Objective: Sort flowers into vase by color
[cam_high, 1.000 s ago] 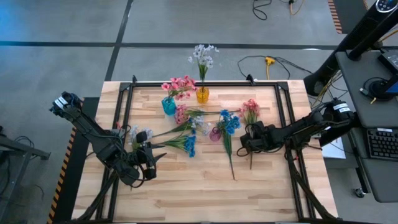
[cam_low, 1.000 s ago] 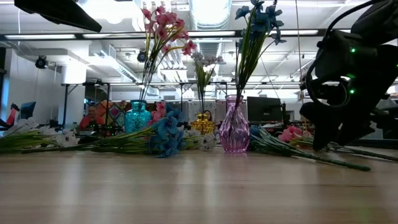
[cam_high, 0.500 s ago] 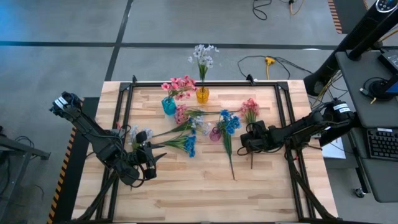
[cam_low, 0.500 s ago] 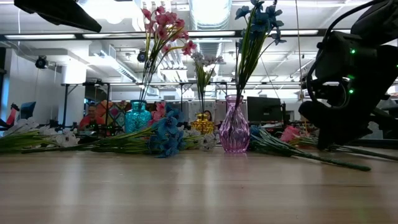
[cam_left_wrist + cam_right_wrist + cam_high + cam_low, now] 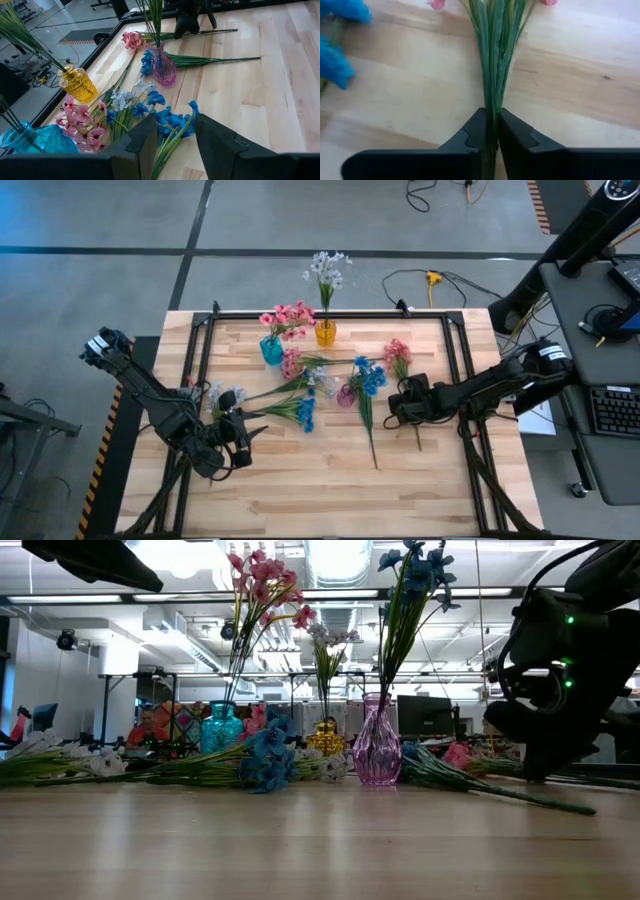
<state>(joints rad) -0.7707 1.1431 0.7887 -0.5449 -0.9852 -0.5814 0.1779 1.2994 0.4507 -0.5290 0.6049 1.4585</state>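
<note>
With its two fingers pinched together on the green stems of a pink spray, the right tool marks the grasp step of the sort: the wrist view shows the stem bundle running straight into the closed gap between the dark fingers. This pink spray lies flat on the worktop, its blooms pointing toward the far edge and its stem end trailing past the tool toward the near edge.

Three vases stand on the far half of the worktop. A teal vase already carries pink blooms, a yellow vase carries pale white-lavender blooms, and a purple vase near the centre carries blue ones. Further sprays lie loose between the teal and purple vases, among them a blue spray near the left tool. The left arm waits at the near left of the worktop; its fingers stand apart with nothing between them.

By colour, the held spray most likely belongs in the teal vase. The next move would call for a lift clear of the worktop, a turn bringing the stems downward, and a passage over or around the purple vase, whose tall stems stand between the right tool and the teal vase. The narrow neck will demand close alignment of the stem ends.
</note>
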